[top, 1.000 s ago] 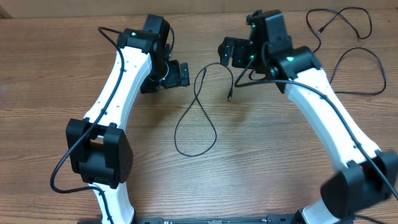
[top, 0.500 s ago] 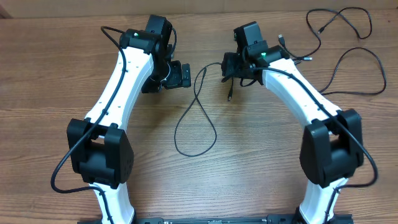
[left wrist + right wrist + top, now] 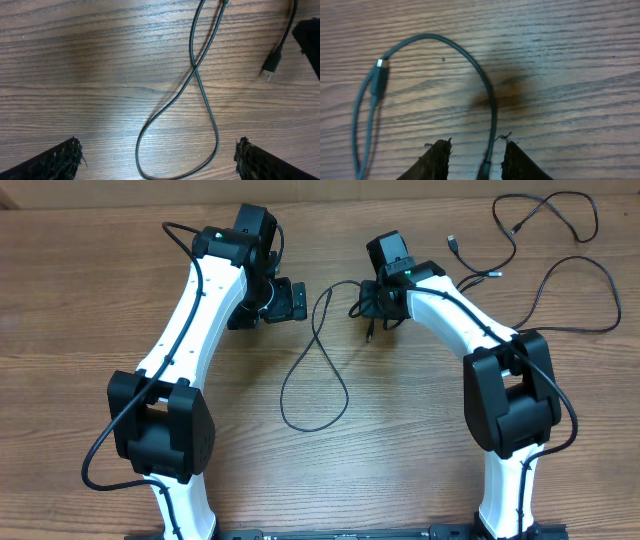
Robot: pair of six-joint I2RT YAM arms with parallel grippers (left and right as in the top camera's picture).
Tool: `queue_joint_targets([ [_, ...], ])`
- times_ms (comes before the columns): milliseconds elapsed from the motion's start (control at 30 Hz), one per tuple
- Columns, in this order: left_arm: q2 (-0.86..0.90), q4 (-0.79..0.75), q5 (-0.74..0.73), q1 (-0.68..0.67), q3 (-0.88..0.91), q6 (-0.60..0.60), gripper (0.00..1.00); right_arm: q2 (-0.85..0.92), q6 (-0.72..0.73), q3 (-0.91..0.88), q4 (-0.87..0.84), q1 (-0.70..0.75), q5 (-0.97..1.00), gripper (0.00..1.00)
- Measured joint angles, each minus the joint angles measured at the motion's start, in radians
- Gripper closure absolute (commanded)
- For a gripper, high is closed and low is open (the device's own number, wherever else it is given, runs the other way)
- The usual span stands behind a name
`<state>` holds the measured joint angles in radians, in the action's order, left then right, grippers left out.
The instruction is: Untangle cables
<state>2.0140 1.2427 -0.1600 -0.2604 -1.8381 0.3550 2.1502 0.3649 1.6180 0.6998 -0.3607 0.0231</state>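
Observation:
One thin black cable (image 3: 318,340) lies in a figure-eight on the wooden table, its silver-tipped plug (image 3: 369,337) pointing down. My left gripper (image 3: 290,298) sits just left of its upper loop, wide open. In the left wrist view the cable (image 3: 195,70) crosses itself and its lower loop lies between my left gripper's (image 3: 157,152) fingers, untouched. My right gripper (image 3: 368,298) is at the upper loop's right end. In the right wrist view the cable (image 3: 487,85) runs between my right gripper's (image 3: 475,145) narrowed jaws, with a small gap on each side. A plug (image 3: 381,70) lies at the left.
Two more loose black cables (image 3: 560,275) (image 3: 545,205) lie at the back right of the table, with a small plug (image 3: 452,242) near them. The thicker arm wires (image 3: 100,450) hang by the left arm's base.
My right arm has swung left and lowered onto the cable's upper loop, and its jaws have narrowed around the strand. The left arm and the cable's loops have not moved.

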Motion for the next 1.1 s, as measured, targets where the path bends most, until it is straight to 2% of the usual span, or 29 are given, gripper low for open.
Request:
queue_joint_targets([
  [367,0.0,0.0,0.0,0.0,0.0,0.0,0.0,0.062,0.0,0.001,0.006,0.0,0.011,0.8],
  [500,0.0,0.0,0.0,0.0,0.0,0.0,0.01,0.063,-0.003,0.001,0.009,0.0,-0.002,0.96],
  [800,0.0,0.0,0.0,0.0,0.0,0.0,0.01,0.064,0.032,0.007,0.035,0.0,-0.066,0.96],
  [1100,0.0,0.0,0.0,0.0,0.0,0.0,0.0,0.04,0.118,0.068,0.195,0.009,-0.127,0.96],
])
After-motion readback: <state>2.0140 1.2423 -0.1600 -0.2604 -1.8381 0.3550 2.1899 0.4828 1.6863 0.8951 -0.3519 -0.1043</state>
